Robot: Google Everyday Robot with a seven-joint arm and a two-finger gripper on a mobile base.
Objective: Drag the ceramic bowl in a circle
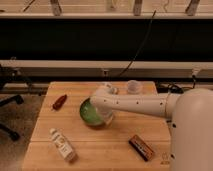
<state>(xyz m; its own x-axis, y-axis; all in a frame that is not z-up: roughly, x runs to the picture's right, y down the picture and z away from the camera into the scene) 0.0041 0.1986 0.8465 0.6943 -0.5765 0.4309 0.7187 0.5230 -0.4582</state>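
The ceramic bowl (89,114) is a glossy green, shallow, round bowl near the middle of the wooden table (115,155). My white arm reaches in from the right. My gripper (106,118) points down at the bowl's right rim and hides that side of the bowl. It looks to be in contact with the rim.
A small red object (59,102) lies left of the bowl. A white bottle (63,145) lies at the front left. A brown snack bar (142,147) lies at the front right. A clear plastic cup (132,87) stands at the back, behind my arm.
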